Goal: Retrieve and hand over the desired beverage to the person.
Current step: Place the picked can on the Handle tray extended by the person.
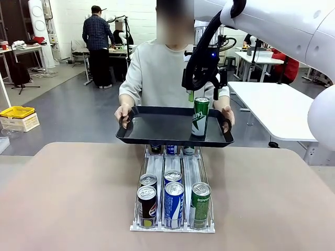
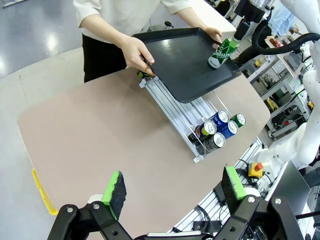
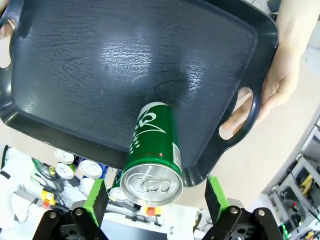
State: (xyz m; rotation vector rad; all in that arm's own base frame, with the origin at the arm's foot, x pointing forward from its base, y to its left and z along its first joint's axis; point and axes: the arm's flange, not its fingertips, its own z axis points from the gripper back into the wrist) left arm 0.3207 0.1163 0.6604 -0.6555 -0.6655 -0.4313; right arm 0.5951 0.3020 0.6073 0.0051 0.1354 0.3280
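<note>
On the tray [image 1: 157, 126], right of centre, stands a can [image 1: 200, 116], above the rack [image 1: 155, 166].

You're looking at a green can [image 1: 200, 116] with white lettering and a silver top, a black tray [image 1: 152, 128] whose surface shows a fine wood-grain pattern with a pale sheen, and the person [image 1: 157, 73] in a light grey sweatshirt. On your tan table [image 1: 68, 198], the pale, clear-railed rack [image 1: 156, 167] fronts a front black can [image 1: 147, 206], a front blue can [image 1: 174, 205] with white print and a front green can [image 1: 200, 205], all silver-topped. Your right gripper [image 3: 156, 192] and left gripper [image 2: 174, 185] are black with bright green pads, and the arm [image 1: 282, 26] is glossy white.
</note>
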